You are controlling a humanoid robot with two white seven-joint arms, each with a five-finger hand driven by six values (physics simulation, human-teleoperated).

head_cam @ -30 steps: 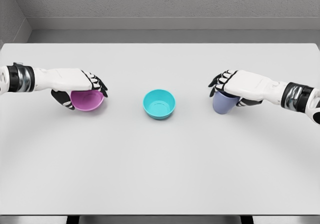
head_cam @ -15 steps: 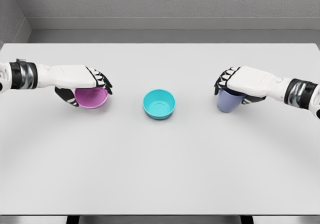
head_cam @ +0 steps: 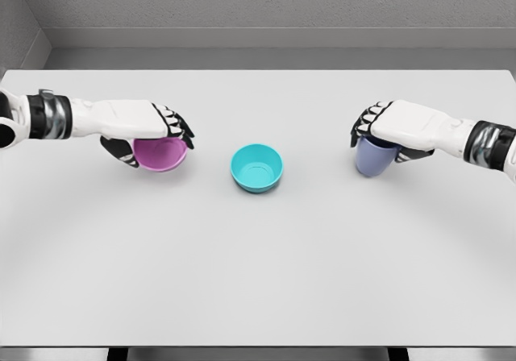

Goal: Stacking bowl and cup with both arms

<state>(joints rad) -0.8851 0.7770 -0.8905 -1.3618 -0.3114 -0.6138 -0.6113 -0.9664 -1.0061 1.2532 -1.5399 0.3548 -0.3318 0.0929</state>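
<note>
- Teal bowl [head_cam: 257, 168] is sitting alone mid-table, nothing stacked in it yet.
- Left hand [head_cam: 145, 127] is gripping the pink bowl [head_cam: 160, 153] from above, beside it.
- Right hand [head_cam: 395, 127] is clasping the purple cup [head_cam: 376, 156], farther off; both placements are waiting.

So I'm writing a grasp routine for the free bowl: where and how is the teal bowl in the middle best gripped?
Probably by the rim, from straight above. The teal bowl stands upright and open on the table, apart from both hands, so its rim is exposed all round, while its sloped wall narrows downward and looks hard to pinch from the side.
</note>
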